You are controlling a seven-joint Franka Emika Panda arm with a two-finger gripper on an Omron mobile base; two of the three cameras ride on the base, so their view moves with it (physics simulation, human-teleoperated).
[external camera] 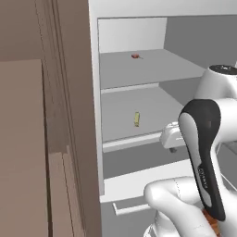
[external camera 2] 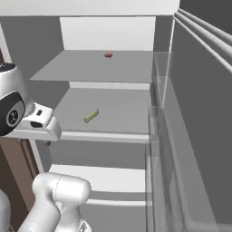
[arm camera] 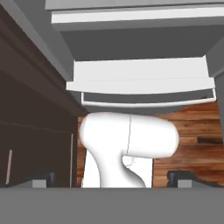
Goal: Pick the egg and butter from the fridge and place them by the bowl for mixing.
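Butter [external camera 2: 91, 116] lies on the middle shelf of the open fridge [external camera 2: 108, 34], a thin yellow stick set slantwise, one end toward the shelf's front edge. The hand hangs well out in front of the fridge, off to the left of the stick, looking down at the drawer. So the butter sits deeper in and to the right (I think a reach inward comes next). In the hand view, the gripper [arm camera: 112, 179] has its tips far apart, holding nothing. A small red thing [external camera 2: 108, 55] rests on the top shelf.
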